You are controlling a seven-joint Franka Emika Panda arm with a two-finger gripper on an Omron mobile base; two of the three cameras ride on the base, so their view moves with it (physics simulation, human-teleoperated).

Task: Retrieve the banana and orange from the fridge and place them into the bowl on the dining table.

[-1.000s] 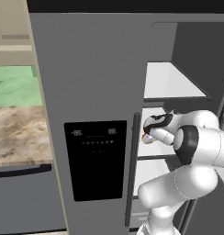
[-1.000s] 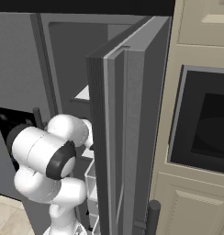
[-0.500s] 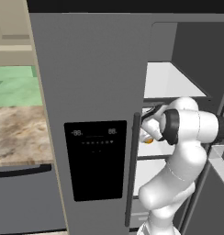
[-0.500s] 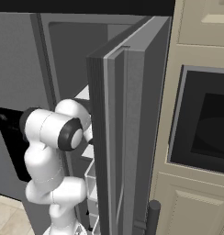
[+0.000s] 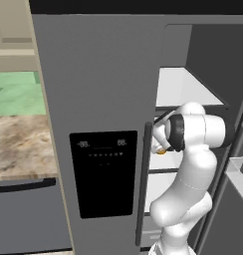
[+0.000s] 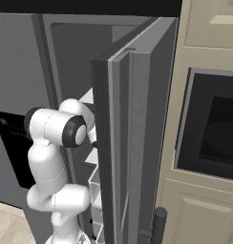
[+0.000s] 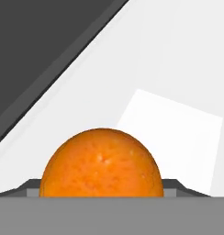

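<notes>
Saw a tall grey fridge (image 5: 103, 89) with one door (image 6: 137, 143) swung wide open. Saw the white arm (image 5: 193, 164) reaching inside, over a white shelf (image 7: 178, 69). Found the orange (image 7: 101, 163) at 6 o'clock in the hand view, right between the gripper (image 7: 102, 189) tips. Could not tell whether squeezed or still loose.

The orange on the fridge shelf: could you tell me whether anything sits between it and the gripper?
Nothing visible does. In the hand view the orange sits right at the gripper, with bare white shelf beyond it.
</notes>
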